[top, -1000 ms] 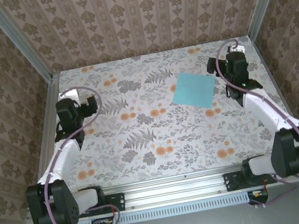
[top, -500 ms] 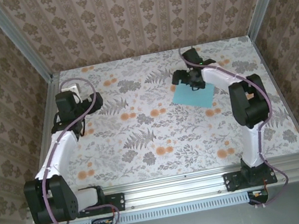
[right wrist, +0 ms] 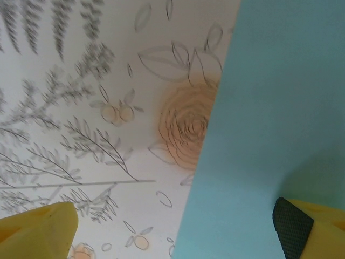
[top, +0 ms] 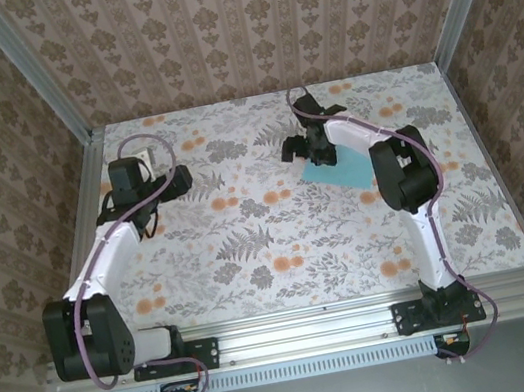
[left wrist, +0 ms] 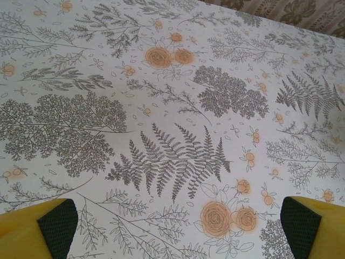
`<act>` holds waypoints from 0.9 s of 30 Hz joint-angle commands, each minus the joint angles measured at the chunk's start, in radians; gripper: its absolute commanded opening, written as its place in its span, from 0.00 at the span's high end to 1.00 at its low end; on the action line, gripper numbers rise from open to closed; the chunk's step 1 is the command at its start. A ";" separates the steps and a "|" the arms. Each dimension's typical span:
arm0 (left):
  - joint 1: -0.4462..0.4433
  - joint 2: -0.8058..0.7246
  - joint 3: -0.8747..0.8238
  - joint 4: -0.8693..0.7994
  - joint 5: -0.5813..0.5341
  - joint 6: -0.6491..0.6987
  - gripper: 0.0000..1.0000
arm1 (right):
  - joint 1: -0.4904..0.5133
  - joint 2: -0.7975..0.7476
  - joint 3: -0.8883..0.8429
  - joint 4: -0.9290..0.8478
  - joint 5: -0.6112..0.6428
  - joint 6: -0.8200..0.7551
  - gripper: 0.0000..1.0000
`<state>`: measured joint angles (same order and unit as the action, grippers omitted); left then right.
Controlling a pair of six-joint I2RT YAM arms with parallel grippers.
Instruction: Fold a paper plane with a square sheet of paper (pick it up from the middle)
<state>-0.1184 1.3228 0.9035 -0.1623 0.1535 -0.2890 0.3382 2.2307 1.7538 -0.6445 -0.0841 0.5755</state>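
Observation:
The square sheet of paper (top: 347,173) lies flat on the floral tabletop, right of centre toward the back; it is plain turquoise-blue. My right gripper (top: 306,146) hovers low over the sheet's left edge, jaws wide open. In the right wrist view the sheet (right wrist: 280,108) fills the right half. Its edge runs between my yellow fingers, so one pad (right wrist: 291,232) is above the paper and the other finger (right wrist: 43,232) is above bare table. That right gripper (right wrist: 173,216) holds nothing. My left gripper (top: 178,178) stands open at the back left over bare tabletop (left wrist: 180,226).
The floral tabletop (top: 251,249) is ringed by patterned walls and metal frame posts (top: 81,147). A metal rail (top: 304,320) with both arm bases runs along the near edge. The right arm's raised elbow (top: 399,167) stands over the sheet's right corner.
My right arm has swung from the table's right side leftward across the sheet to its left edge. The left gripper has drifted slightly right and forward. The sheet has not moved.

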 commanded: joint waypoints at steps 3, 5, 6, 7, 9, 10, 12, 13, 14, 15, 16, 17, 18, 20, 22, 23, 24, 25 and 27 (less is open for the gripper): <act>-0.015 0.035 0.043 -0.025 -0.005 -0.016 0.00 | 0.058 -0.030 -0.079 -0.085 -0.011 -0.060 0.04; -0.021 0.047 0.044 -0.022 -0.008 -0.016 0.00 | 0.080 -0.059 -0.137 -0.093 -0.019 -0.076 0.04; -0.022 0.053 0.042 -0.020 -0.011 -0.016 0.00 | 0.095 -0.077 -0.173 -0.094 -0.021 -0.083 0.04; -0.023 0.058 0.042 -0.020 -0.012 -0.016 0.00 | 0.106 -0.095 -0.205 -0.092 -0.026 -0.084 0.04; -0.028 0.068 0.042 -0.016 -0.016 -0.019 0.00 | 0.150 -0.135 -0.278 -0.079 -0.059 -0.077 0.04; -0.029 0.074 0.042 -0.014 -0.019 -0.022 0.00 | 0.172 -0.150 -0.305 -0.072 -0.074 -0.070 0.04; -0.035 0.083 0.040 -0.008 -0.024 -0.028 0.00 | 0.241 -0.178 -0.352 -0.063 -0.097 -0.044 0.04; -0.036 0.088 0.040 -0.006 -0.027 -0.030 0.00 | 0.272 -0.189 -0.366 -0.058 -0.105 -0.028 0.04; -0.039 0.092 0.041 -0.006 -0.031 -0.033 0.00 | 0.308 -0.197 -0.374 -0.051 -0.112 -0.015 0.04; -0.041 0.098 0.042 -0.006 -0.033 -0.036 0.00 | 0.335 -0.204 -0.369 -0.052 -0.108 -0.003 0.04; -0.044 0.100 0.043 -0.006 -0.037 -0.035 0.00 | 0.349 -0.210 -0.361 -0.056 -0.094 0.011 0.05; -0.047 0.103 0.044 -0.006 -0.041 -0.038 0.00 | 0.361 -0.219 -0.347 -0.062 -0.071 0.025 0.05; -0.049 0.105 0.045 -0.009 -0.044 -0.040 0.00 | 0.361 -0.234 -0.329 -0.072 -0.046 0.039 0.06; -0.052 0.110 0.051 -0.019 -0.049 -0.041 0.00 | 0.362 -0.270 -0.281 -0.112 0.029 0.040 0.06; -0.055 0.110 0.055 -0.033 -0.061 -0.046 0.00 | 0.361 -0.315 -0.239 -0.168 0.102 0.010 0.05; -0.054 0.109 0.054 -0.043 -0.070 -0.061 0.00 | 0.361 -0.335 -0.227 -0.195 0.145 -0.014 0.03; -0.052 0.108 0.052 -0.050 -0.080 -0.071 0.00 | 0.356 -0.353 -0.221 -0.222 0.191 -0.034 0.02; -0.054 0.108 0.048 -0.057 -0.084 -0.079 0.00 | 0.346 -0.362 -0.218 -0.250 0.223 -0.051 0.01; -0.054 0.106 0.041 -0.064 -0.091 -0.106 0.00 | 0.316 -0.366 -0.227 -0.275 0.241 -0.076 0.00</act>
<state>-0.1692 1.4261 0.9253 -0.1955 0.0929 -0.3450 0.6872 1.9133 1.5024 -0.8047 0.0402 0.5465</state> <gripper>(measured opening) 0.999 0.996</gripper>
